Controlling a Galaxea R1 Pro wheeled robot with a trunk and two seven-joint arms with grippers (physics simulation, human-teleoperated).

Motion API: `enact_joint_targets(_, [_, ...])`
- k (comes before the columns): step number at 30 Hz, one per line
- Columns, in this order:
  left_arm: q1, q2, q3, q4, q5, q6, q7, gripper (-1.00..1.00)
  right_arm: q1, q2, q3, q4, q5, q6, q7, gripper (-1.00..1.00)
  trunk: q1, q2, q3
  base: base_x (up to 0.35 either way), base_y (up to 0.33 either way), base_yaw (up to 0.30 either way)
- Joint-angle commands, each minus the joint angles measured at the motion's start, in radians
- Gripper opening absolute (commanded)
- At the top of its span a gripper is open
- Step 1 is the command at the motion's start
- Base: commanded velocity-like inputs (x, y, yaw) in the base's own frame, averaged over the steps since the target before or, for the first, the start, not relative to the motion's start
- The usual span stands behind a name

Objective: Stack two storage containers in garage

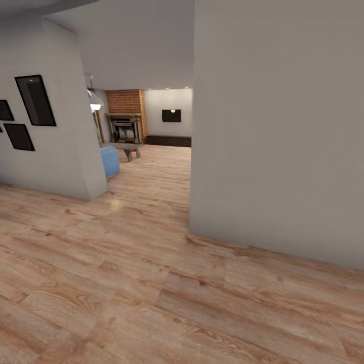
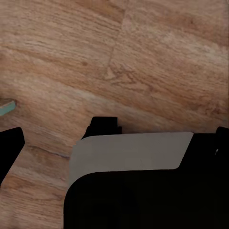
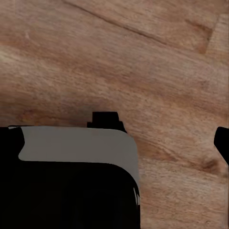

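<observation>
I stand on light wood-plank floor (image 1: 151,283) in a passage, looking through an opening into the living room (image 1: 156,131). A tiny red patch (image 1: 135,150) shows under the low table (image 1: 123,146) there, too small to tell whether it is a storage container. The garage is out of view. My left gripper (image 2: 117,138) hangs open over the planks, its dark fingers (image 2: 10,148) at the picture's edges with nothing between them. My right gripper (image 3: 117,138) is open and empty too, above my grey and black base (image 3: 76,148).
A grey wall corner (image 1: 194,222) juts in at the right. Another wall (image 1: 60,141) with black picture frames (image 1: 35,100) stands at the left. Beyond are a blue sofa end (image 1: 109,161), a brick fireplace (image 1: 125,119) and a hanging lamp (image 1: 95,102).
</observation>
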Motion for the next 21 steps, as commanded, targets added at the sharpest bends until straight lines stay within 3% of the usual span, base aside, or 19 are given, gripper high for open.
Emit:
enact_joint_targets(1, [-0.001,0.0,-0.007,0.001,0.006,-0.004,0.003,1.0,0.0,0.0,0.009,-0.001,-0.008,-0.002,-0.004,1.0,0.001,0.0,-0.001,0.322,0.0,0.265])
enact_joint_targets(21, [-0.001,0.0,-0.007,0.001,0.005,-0.004,0.003,1.0,0.0,0.001,0.009,-0.001,-0.008,-0.002,-0.004,1.0,0.001,0.0,-0.006,0.322,0.0,0.265])
